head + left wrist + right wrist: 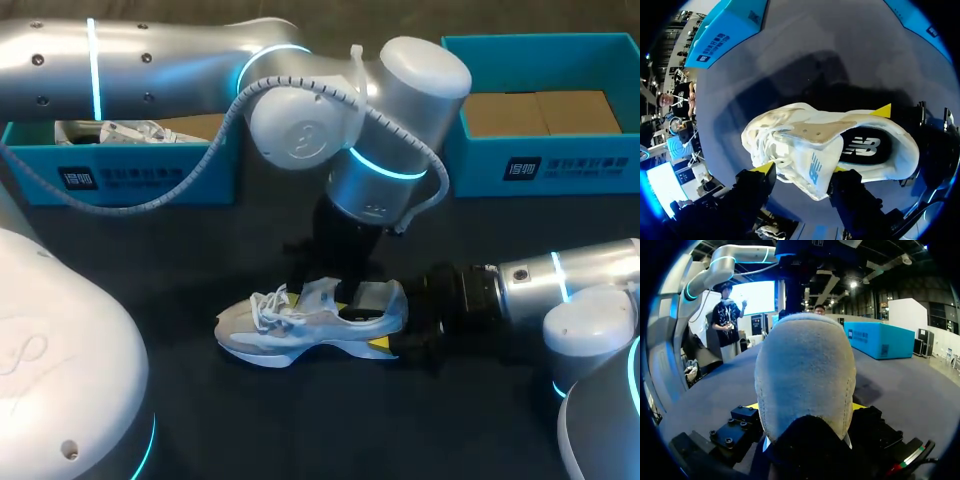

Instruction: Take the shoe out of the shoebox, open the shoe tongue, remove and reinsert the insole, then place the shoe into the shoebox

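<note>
A white and grey shoe point(300, 322) stands upright on the black table, toe toward my left. My left gripper point(802, 170) comes down from above, and both yellow tips are closing around the raised shoe tongue point(812, 150). The black insole point(865, 147) shows inside the shoe opening. My right gripper point(805, 407) comes in low from the right, with its fingers against both sides of the shoe's heel point(805, 375). One of its yellow fingertips point(882, 110) shows beside the heel in the left wrist view.
A blue shoebox point(120, 175) at the back left holds another white shoe point(105, 131). A second blue shoebox point(540, 160) at the back right shows a bare cardboard floor. Bare black table lies in front of the shoe.
</note>
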Available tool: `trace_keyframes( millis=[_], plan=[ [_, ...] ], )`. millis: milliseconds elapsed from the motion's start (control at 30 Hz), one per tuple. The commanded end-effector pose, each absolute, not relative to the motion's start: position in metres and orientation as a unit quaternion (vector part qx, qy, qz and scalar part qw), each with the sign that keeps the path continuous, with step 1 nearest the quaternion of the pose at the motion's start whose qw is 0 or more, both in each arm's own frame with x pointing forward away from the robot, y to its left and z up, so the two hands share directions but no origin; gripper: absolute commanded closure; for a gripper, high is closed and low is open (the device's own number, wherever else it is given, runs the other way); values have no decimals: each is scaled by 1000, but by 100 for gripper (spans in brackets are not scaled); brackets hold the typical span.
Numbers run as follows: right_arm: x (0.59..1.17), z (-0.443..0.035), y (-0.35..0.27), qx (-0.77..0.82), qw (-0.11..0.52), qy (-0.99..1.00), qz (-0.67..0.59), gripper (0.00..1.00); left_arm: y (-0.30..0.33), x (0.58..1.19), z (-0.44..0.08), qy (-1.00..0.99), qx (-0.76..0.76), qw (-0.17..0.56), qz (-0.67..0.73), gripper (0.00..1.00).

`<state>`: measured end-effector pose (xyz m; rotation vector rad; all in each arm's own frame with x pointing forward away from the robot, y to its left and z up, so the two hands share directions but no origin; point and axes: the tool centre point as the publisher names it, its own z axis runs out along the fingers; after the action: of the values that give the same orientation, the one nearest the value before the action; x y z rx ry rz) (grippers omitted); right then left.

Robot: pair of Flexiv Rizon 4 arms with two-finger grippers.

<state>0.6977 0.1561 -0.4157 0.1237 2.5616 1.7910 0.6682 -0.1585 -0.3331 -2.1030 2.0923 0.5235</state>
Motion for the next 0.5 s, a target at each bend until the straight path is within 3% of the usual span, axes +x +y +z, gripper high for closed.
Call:
trace_keyframes(
  millis=[33,200,300,433,500],
  plan=[
    [698,-416,157,40,6,821,570,100,-151,668,-325,697,-697,63,156,52],
    [698,-416,157,40,6,821,570,100,-148,668,-323,707,-692,58,134,51],
    [698,-416,157,40,6,821,570,100,-145,670,-323,707,-693,57,129,57],
    [698,-416,157,40,6,821,570,100,-146,669,-322,709,-692,65,119,82],
    [698,-416,157,40,6,821,570,100,-148,668,-321,712,-689,68,116,88]
  ],
)
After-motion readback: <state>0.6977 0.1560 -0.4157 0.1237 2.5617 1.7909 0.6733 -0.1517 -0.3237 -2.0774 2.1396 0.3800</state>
